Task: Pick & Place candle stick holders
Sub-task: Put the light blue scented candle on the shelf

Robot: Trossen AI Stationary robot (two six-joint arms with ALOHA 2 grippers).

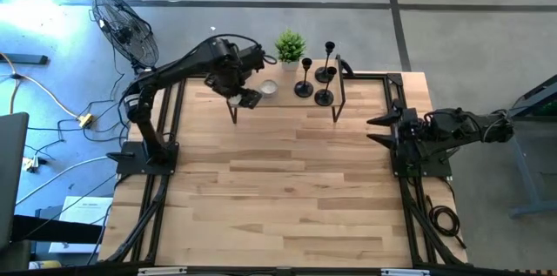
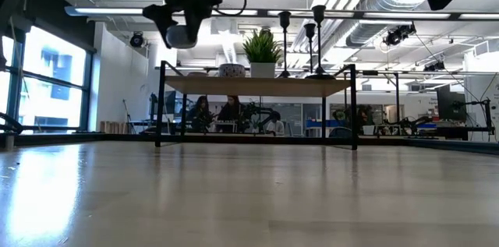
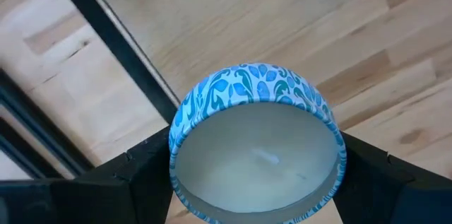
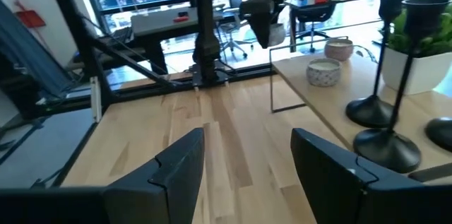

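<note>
- Nearest my lens: a round candle tin (image 3: 258, 143) with a blue-and-white patterned wall and pale wax inside. It fills the left wrist view, with a dark finger (image 3: 134, 181) hard against it on each side.
- Left gripper (image 1: 247, 98): jaws pinching that tin, held up in the air by the left end of the small shelf (image 1: 287, 102) at the far side of the worktop (image 1: 278, 189). In the low view the tin hangs above shelf level, touching nothing else.
- Right gripper (image 1: 383, 130): parked at the right edge of the worktop, well apart from the shelf, jaws spread and holding nothing.
- Candle stick holders, three, black: one (image 1: 329, 63) farthest back, one (image 1: 304, 80) to its left, one (image 1: 324, 96) nearest the shelf's front edge. All stand upright on the right half of the shelf top, close together, with neither gripper on them.
- Other stock on the shelf: a small potted plant (image 1: 290, 48) at the back and a second small candle (image 1: 268, 88) just beside the left gripper.
- Progress, as I judge it: the holders look either already placed on the shelf or not yet collected; I cannot tell which from this view alone.
- Outstanding, as I judge it: the item in hand is a candle, not a holder, and has yet to be set down somewhere. Any holder handling remains for whichever arm is free.
- Background: people seated far behind the worktop, visible under the shelf in the low view, and not involved.
</note>
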